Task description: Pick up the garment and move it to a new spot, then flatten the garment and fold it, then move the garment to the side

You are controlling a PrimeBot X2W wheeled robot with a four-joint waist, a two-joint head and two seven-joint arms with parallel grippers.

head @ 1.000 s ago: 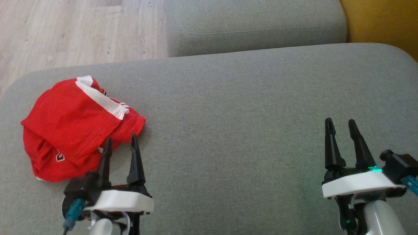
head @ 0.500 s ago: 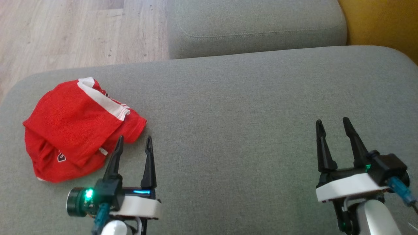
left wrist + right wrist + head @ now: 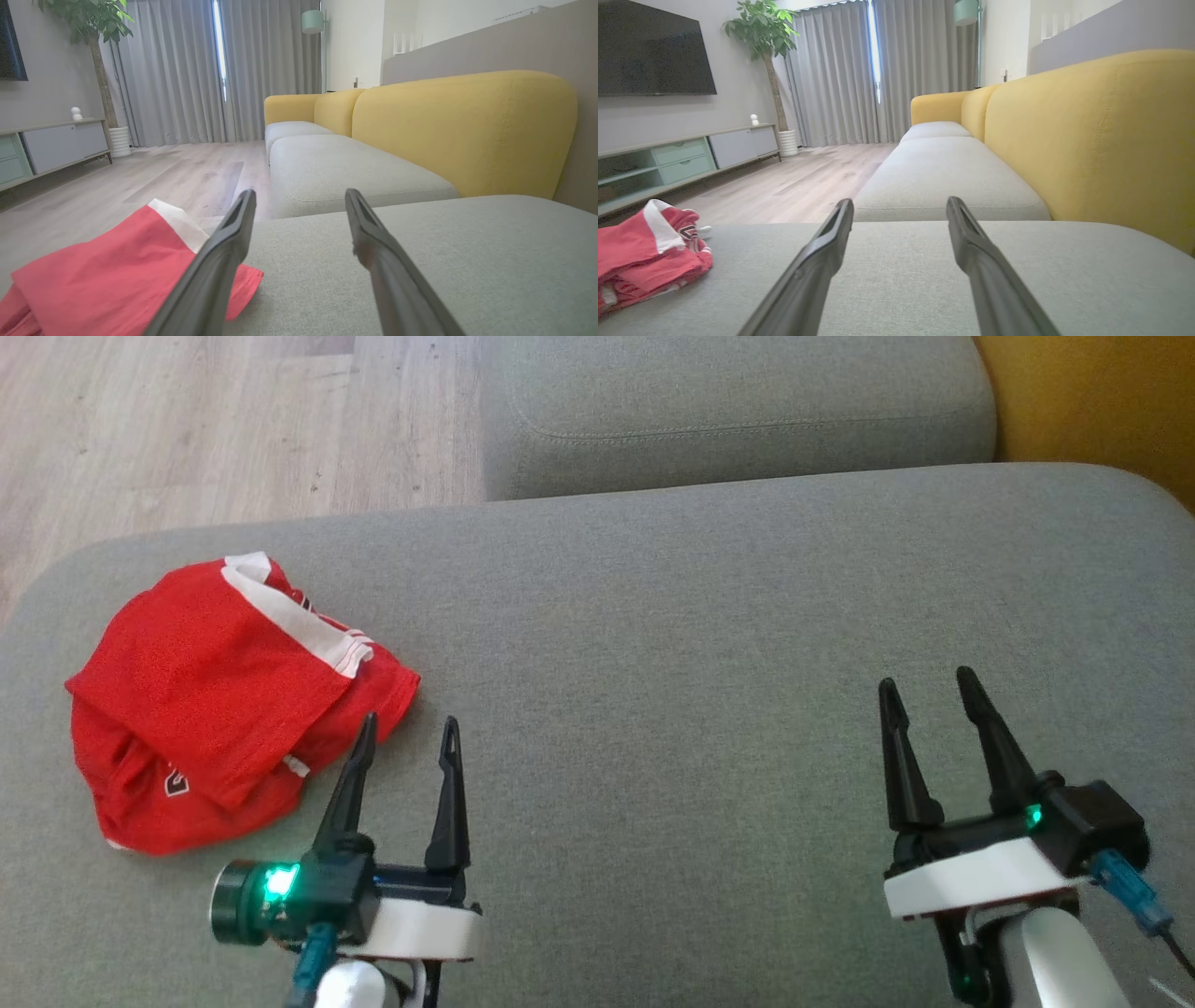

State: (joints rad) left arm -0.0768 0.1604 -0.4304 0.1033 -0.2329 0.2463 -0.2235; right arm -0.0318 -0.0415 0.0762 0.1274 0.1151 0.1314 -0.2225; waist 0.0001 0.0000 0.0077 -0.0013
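Garment (image 3: 205,691), a red folded bundle, lies at the left end of the grey cushion (image 3: 700,663), seemingly set aside already, so the left gripper (image 3: 410,721) and the right gripper (image 3: 925,678) hang over this cushion, fingers spread, holding nothing.

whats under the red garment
The garment lies bunched on the grey cushion, which shows all round it. Its top layer covers lower folds, with a logo patch peeking out. Whether anything else lies beneath is hidden.
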